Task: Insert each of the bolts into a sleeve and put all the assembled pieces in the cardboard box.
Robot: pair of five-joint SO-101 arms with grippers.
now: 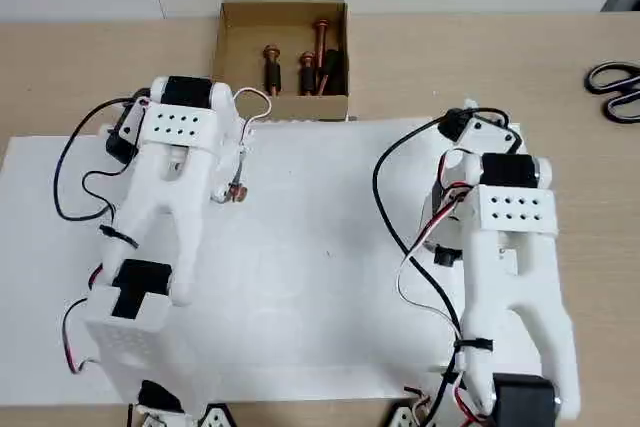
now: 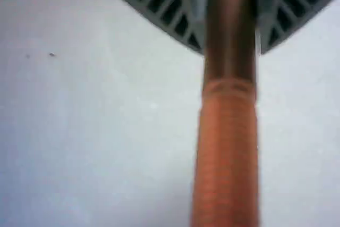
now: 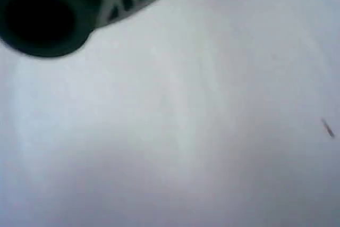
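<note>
Left pincer (image 2: 231,22) is clamping the copper bolt (image 2: 228,147), its long axis pointing straight out past the jaws. Right pincer (image 3: 79,9) is apparently gripping the black sleeve (image 3: 40,17), well apart on the robot's right, bore open.

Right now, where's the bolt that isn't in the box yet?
Left wrist view: the copper bolt is clamped in the left end effector, over the white sheet, just in front of the cardboard box.
</note>
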